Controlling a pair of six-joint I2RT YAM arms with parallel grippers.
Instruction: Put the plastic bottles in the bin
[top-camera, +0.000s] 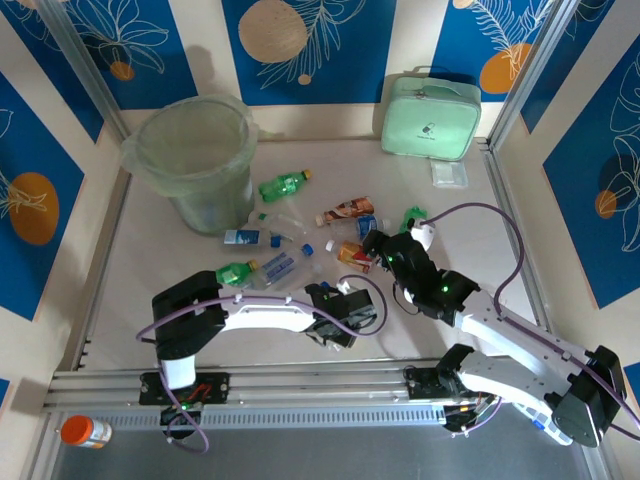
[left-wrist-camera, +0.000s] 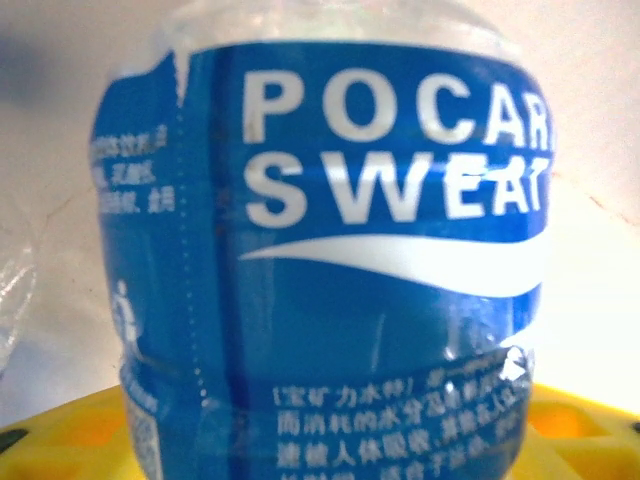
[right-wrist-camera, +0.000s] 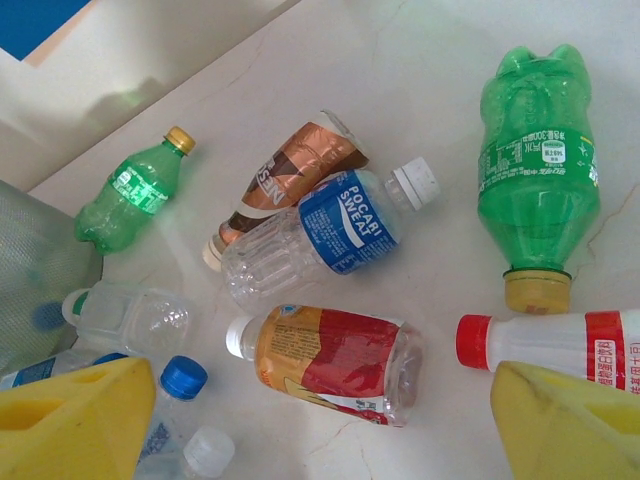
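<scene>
While right tool (right-wrist-camera: 320, 410) wide over bottles (right-wrist-camera: 310, 235), left tool's (left-wrist-camera: 325, 440) hold unclear, Pocari Sweat label (left-wrist-camera: 330, 230) legible from wrist.

Free room and obstacles. Crushed plastic bottles (top-camera: 300, 245) are crowding the middle of the counter (top-camera: 140, 250), from the foot of the bin (top-camera: 195, 165) across to the right hand (top-camera: 380, 245), with only narrow gaps showing between them. In the right wrist view, bare counter is lying open beyond the brown-labelled bottle (right-wrist-camera: 290, 180) and between it and the big green bottle (right-wrist-camera: 540, 180). The bin is blocking the far left corner, and the mint-green zippered case (top-camera: 430, 118) is blocking the far right. Open strips are running between bin and case and along the left edge. A Pocari Sweat bottle (left-wrist-camera: 330, 250) is lying between the left hand's fingers. The left arm (top-camera: 265, 315) is barring the near centre.
</scene>
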